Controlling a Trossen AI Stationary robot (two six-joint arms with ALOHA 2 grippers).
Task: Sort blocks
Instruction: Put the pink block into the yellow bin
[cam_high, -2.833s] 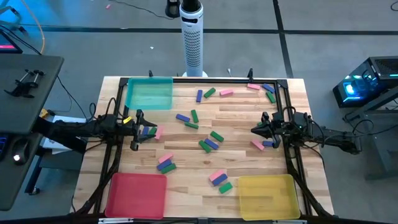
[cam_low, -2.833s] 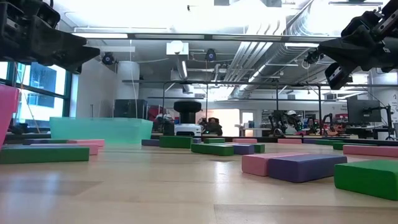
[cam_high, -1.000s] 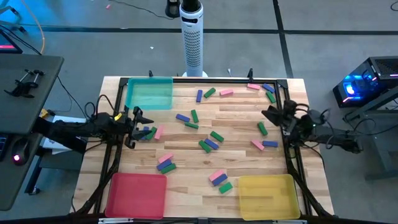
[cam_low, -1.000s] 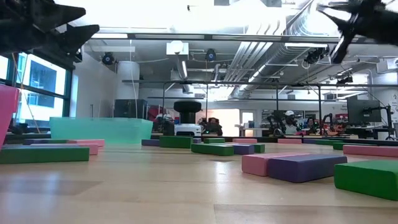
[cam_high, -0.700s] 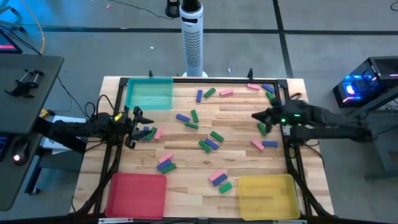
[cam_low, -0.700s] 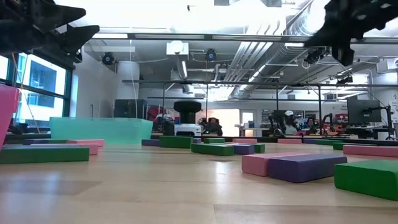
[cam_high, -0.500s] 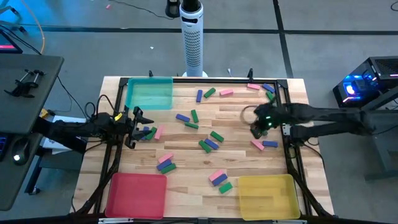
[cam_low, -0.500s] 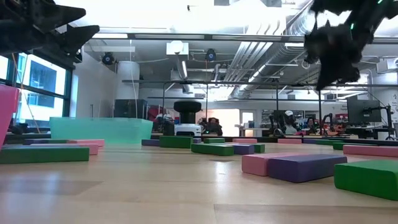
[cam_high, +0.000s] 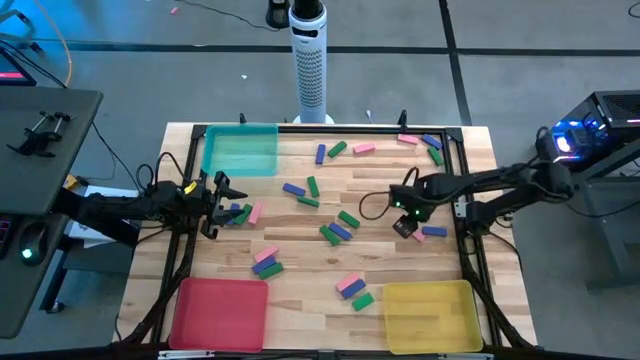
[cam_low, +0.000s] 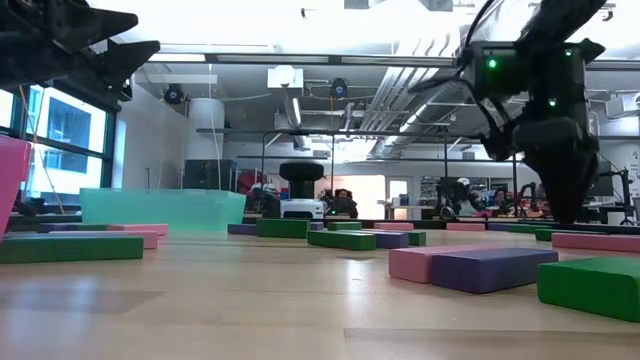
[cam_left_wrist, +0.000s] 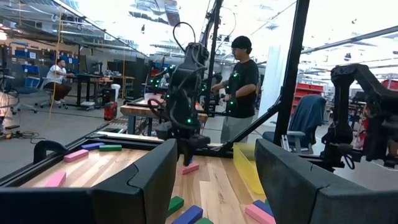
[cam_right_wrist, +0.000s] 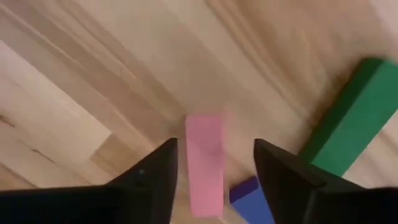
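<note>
The small pink rectangular block (cam_right_wrist: 204, 163) lies flat on the wooden desk (cam_high: 300, 250) near its right edge, next to a blue block (cam_right_wrist: 252, 198). The right hand (cam_right_wrist: 214, 171) hangs straight over it, fingers spread and empty, long axis running lengthwise between them. So the right arm is way nearer; the left hand (cam_high: 222, 205) sits open and empty at the far left edge.

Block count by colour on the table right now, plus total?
Green blocks: 10
Blue blocks: 8
Pink blocks: 6
Total: 24
Some lie packed in tight clusters, so blue could be off by one.
</note>
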